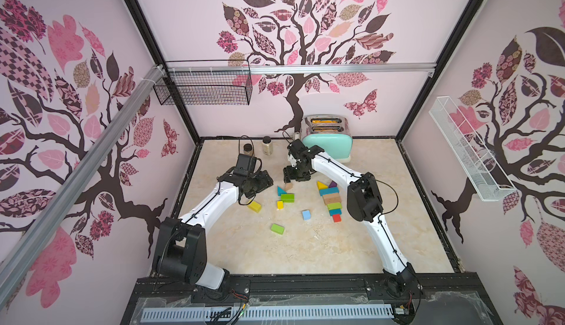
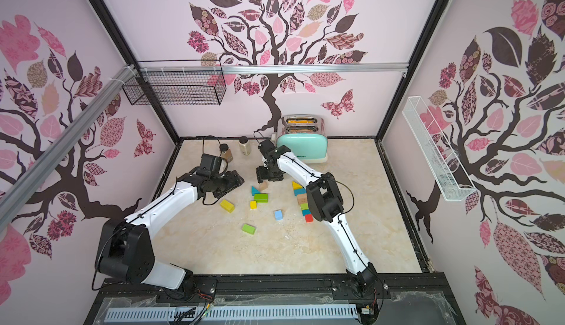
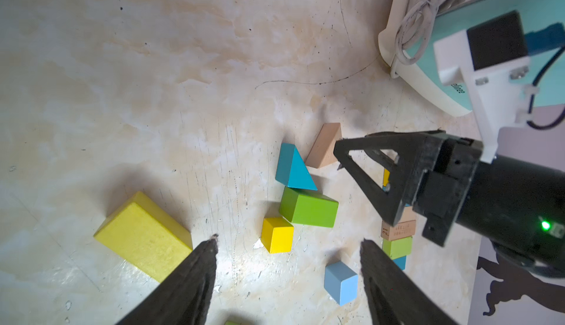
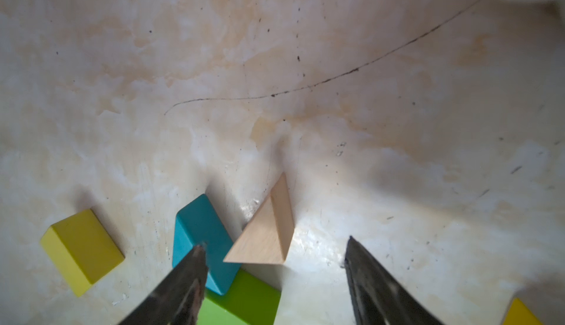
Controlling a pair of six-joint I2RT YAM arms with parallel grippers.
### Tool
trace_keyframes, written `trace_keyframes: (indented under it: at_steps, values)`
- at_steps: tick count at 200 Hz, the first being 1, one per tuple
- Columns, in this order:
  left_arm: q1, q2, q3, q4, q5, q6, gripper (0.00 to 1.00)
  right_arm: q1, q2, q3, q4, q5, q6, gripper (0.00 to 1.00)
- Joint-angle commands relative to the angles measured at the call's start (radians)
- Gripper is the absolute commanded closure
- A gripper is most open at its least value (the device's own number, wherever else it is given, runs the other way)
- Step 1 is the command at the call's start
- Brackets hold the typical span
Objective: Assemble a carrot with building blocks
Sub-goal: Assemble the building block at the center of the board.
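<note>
The light, stiff tan wedge (image 4: 260, 241), laid on the tabletop (image 4: 275, 63) beside the teal wedge (image 4: 198, 228) under the right tool (image 4: 275, 243), its jaws apart and empty, was judged best gripped across its flat triangular faces.

The whole cell is being viewed in both top views from high above the arms' bases, from far off, angled down toward the back wall. The table (image 1: 351, 247) is being looked at closely and obliquely from each wrist. The teal wedge (image 3: 292, 167), tan wedge (image 3: 324, 149) and yellow block (image 3: 143, 235) are being shared by both wrist views, the right one seemingly being held nearer.
</note>
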Motion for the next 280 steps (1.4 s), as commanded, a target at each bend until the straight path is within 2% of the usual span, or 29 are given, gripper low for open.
trace_keyframes:
  at_steps: [1, 73, 129, 158, 189, 206, 228, 234, 277, 280]
  values:
    - [0.001, -0.032, -0.013, -0.020, 0.014, 0.042, 0.21, -0.004, 0.045, 0.052, 0.029, 0.019, 0.022, 0.29]
    - [0.001, -0.024, -0.001, -0.036, 0.020, 0.063, 0.21, 0.009, 0.098, 0.096, 0.027, 0.013, 0.035, 0.44]
    - [0.001, -0.010, 0.003, -0.035, 0.018, 0.065, 0.21, 0.012, 0.069, 0.037, 0.027, 0.010, 0.063, 0.52]
    - [0.001, 0.000, 0.005, -0.033, 0.023, 0.068, 0.22, 0.013, 0.047, 0.003, 0.024, 0.013, 0.093, 0.53]
    - [0.000, 0.006, 0.008, -0.033, 0.027, 0.071, 0.22, 0.013, 0.030, -0.014, 0.022, 0.019, 0.169, 0.54]
    - [0.001, 0.008, 0.010, -0.033, 0.029, 0.071, 0.21, 0.013, 0.031, -0.014, 0.024, 0.006, 0.224, 0.63]
    - [0.001, 0.006, 0.010, -0.036, 0.030, 0.077, 0.22, 0.013, 0.035, -0.011, 0.022, -0.010, 0.281, 0.64]
    - [0.001, 0.007, 0.013, -0.036, 0.031, 0.078, 0.21, 0.012, 0.035, -0.015, 0.022, -0.010, 0.295, 0.69]
    - [0.001, -0.002, 0.005, -0.038, 0.031, 0.082, 0.21, 0.013, 0.031, -0.046, 0.036, -0.040, 0.388, 0.70]
    - [0.001, -0.003, 0.004, -0.038, 0.031, 0.082, 0.21, 0.012, 0.029, -0.049, 0.038, -0.044, 0.392, 0.72]
